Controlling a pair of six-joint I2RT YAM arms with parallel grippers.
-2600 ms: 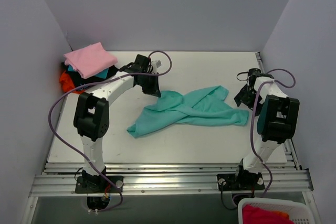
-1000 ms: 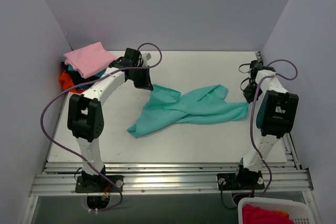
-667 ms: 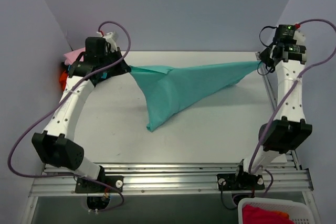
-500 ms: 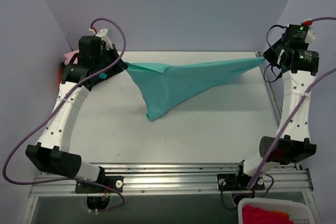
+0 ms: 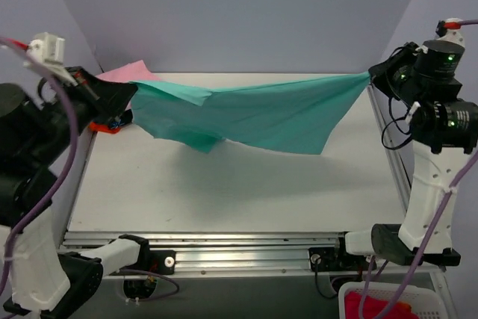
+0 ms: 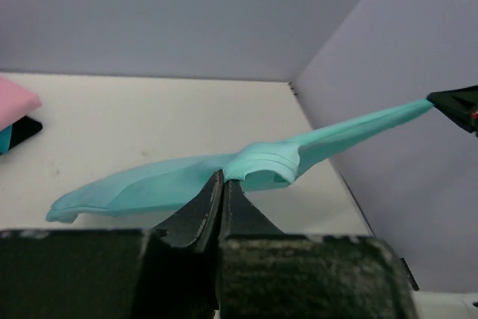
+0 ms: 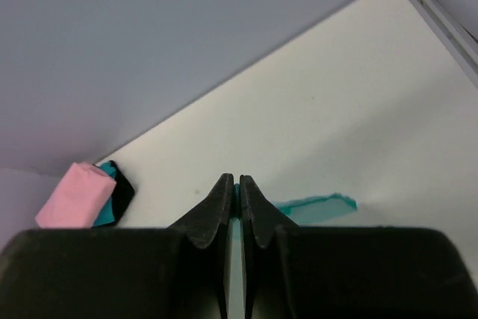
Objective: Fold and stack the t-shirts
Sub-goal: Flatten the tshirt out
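Top view only: the table (image 5: 224, 199) carries a shadow under the teal t-shirt (image 5: 254, 113), which hangs clear of the surface, stretched left to right across the far half and sagging into a fold left of centre. Its left end runs into the left gripper (image 5: 125, 95) and its right corner into the right gripper (image 5: 371, 78), with both arms raised. Left wrist view shows what the top can't: fingers pinched together, cloth bunched right at the tips, the rest trailing off to the other gripper. Right wrist view: fingers also pressed together with a thin teal sliver between them, and only a small scrap of the shirt visible beyond. Pink t-shirt (image 5: 131, 74) sits in the far-left corner, mostly hidden from above. The right wrist view shows it on top of black and blue layers. An orange-red strip (image 5: 104, 127) lies below it, too little showing to identify. The white basket (image 5: 351, 300) with red cloth (image 5: 388, 310) is cut off at the bottom right.
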